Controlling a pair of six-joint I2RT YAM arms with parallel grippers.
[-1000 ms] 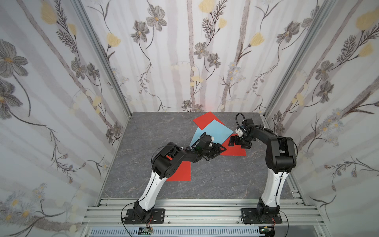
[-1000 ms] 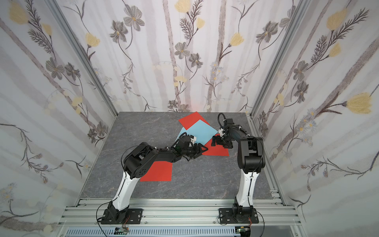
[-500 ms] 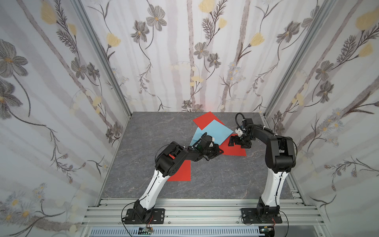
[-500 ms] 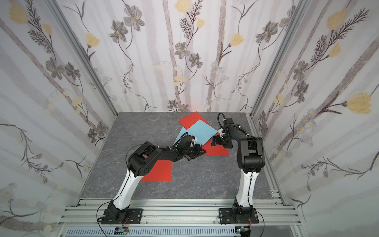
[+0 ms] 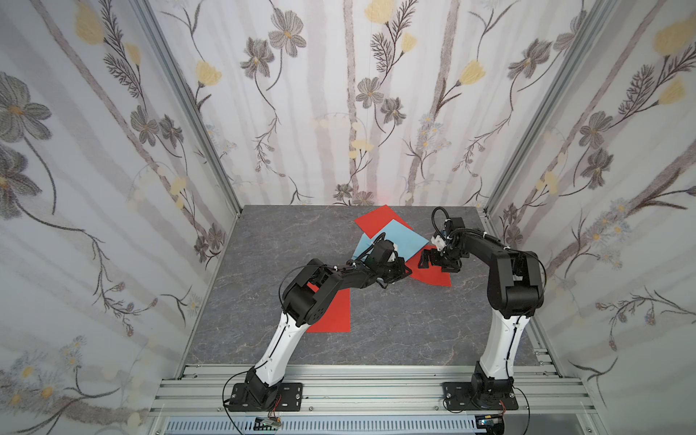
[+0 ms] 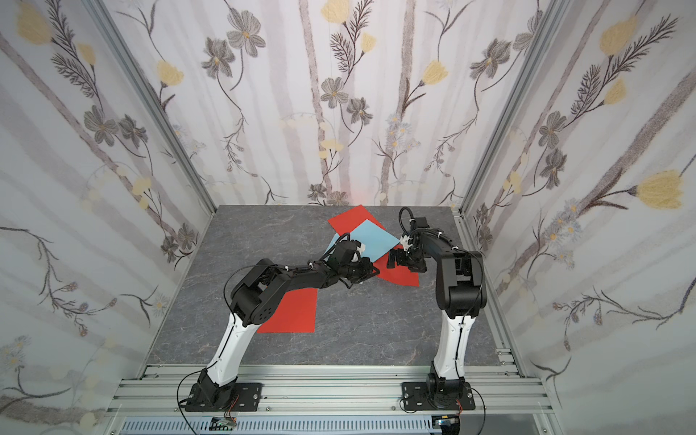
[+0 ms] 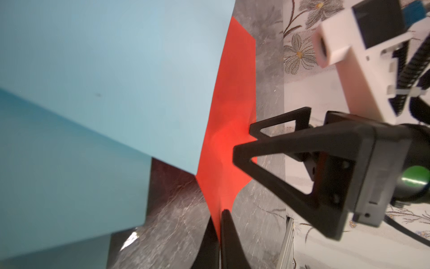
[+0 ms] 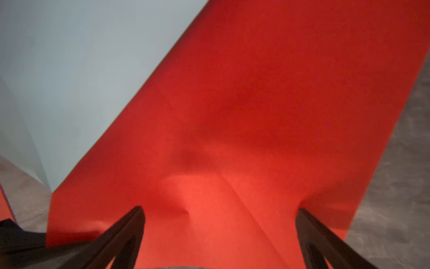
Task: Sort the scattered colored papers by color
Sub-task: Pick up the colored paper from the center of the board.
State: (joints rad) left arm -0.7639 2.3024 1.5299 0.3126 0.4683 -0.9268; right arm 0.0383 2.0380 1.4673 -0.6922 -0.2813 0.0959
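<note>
A red paper (image 5: 433,278) (image 7: 229,149) lies right of centre, bulging upward. My left gripper (image 5: 406,270) (image 7: 220,217) is shut on that sheet's near-left corner. My right gripper (image 5: 437,263) (image 8: 220,209) stands open with both fingertips pressing down on the same red paper (image 8: 256,116). A light blue paper (image 5: 406,239) (image 7: 116,81) overlaps this sheet's far edge and lies over another blue paper (image 5: 362,246). Behind them rests a second red paper (image 5: 374,224). A third red paper (image 5: 335,314) lies near the front, partly hidden under my left arm.
The papers lie on a grey marbled tabletop (image 5: 282,241) enclosed by flowered walls on three sides. An aluminium rail (image 5: 357,388) with both arm bases runs along the front edge. The two grippers stand close together over the one red sheet.
My left gripper has risen a little and shut on the red paper's corner, which now lifts between its fingers. The right gripper has stayed in place, open.
</note>
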